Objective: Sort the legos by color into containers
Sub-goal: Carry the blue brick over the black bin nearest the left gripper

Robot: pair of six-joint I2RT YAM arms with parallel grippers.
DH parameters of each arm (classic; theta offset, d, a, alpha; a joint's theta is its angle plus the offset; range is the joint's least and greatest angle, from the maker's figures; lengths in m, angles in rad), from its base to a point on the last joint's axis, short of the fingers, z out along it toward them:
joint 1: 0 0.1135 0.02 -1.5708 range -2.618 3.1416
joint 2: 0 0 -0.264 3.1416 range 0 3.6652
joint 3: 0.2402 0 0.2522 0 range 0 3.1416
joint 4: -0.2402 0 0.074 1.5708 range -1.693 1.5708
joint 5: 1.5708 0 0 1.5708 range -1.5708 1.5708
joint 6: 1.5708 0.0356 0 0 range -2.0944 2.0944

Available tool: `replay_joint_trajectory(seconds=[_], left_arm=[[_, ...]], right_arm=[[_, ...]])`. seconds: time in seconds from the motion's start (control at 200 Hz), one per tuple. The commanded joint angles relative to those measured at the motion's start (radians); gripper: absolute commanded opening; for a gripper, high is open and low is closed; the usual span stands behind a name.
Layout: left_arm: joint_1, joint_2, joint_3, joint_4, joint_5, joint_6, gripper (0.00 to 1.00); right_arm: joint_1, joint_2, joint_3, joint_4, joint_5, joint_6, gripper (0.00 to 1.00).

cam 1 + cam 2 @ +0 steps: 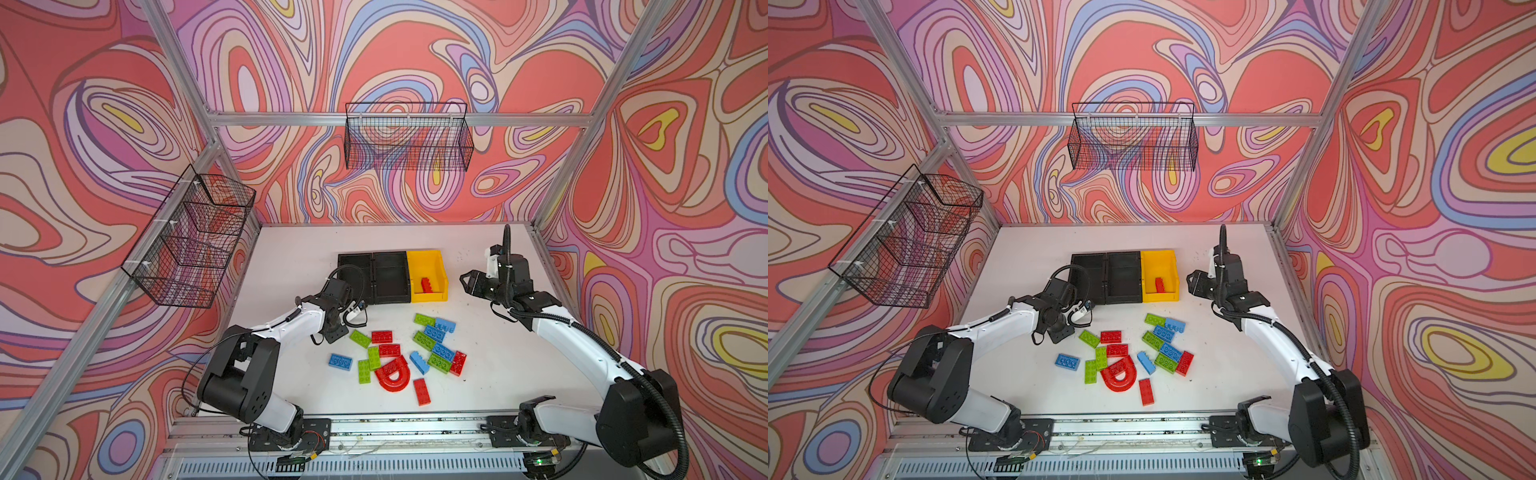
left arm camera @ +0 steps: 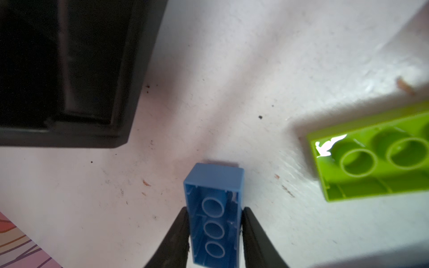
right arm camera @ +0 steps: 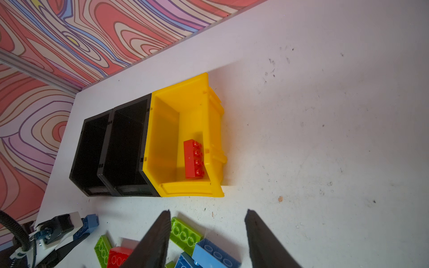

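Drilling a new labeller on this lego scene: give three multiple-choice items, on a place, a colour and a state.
1. The red brick already sorted lies in: A the yellow bin; B a black bin; C a wire basket.
2. The left gripper holds a brick coloured: A red; B blue; C green.
3. The right gripper is: A shut on a green brick; B shut on the arch; C open, empty.
A: it lies on the yellow floor. B: its jaws pinch the blue brick. C: its jaws stand apart, nothing between.
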State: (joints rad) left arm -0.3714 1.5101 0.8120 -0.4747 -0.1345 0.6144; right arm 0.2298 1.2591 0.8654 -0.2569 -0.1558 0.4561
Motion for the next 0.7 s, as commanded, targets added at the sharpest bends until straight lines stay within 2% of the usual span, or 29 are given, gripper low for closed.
replay_joint_trajectory(seconds=[0.0, 0.23, 0.351, 0.446, 0.581, 0.696], left_arm=[[0.007, -0.058, 0.040, -0.008, 0.042, -0.037, 0.34], [0.008, -0.215, 0.075, 0.009, 0.055, -0.081, 0.34], [0.008, -0.244, 0.146, 0.032, 0.066, -0.177, 0.35], [0.008, -0.177, 0.251, 0.059, 0.037, -0.342, 0.35], [-0.002, 0.026, 0.449, 0.002, -0.007, -0.541, 0.35], [-0.029, 0.192, 0.585, -0.041, -0.095, -0.685, 0.35]], right_arm=[[-0.006, 0.012, 0.023, -0.011, 0.010, 0.002, 0.56], [-0.006, 0.038, 0.024, 0.027, -0.024, 0.028, 0.55], [-0.006, 0.054, 0.032, 0.037, -0.030, 0.033, 0.54], [-0.006, 0.075, 0.045, 0.041, -0.036, 0.035, 0.54], [-0.006, 0.094, 0.070, 0.032, -0.045, 0.036, 0.53], [-0.006, 0.080, 0.074, 0.014, -0.031, 0.037, 0.53]])
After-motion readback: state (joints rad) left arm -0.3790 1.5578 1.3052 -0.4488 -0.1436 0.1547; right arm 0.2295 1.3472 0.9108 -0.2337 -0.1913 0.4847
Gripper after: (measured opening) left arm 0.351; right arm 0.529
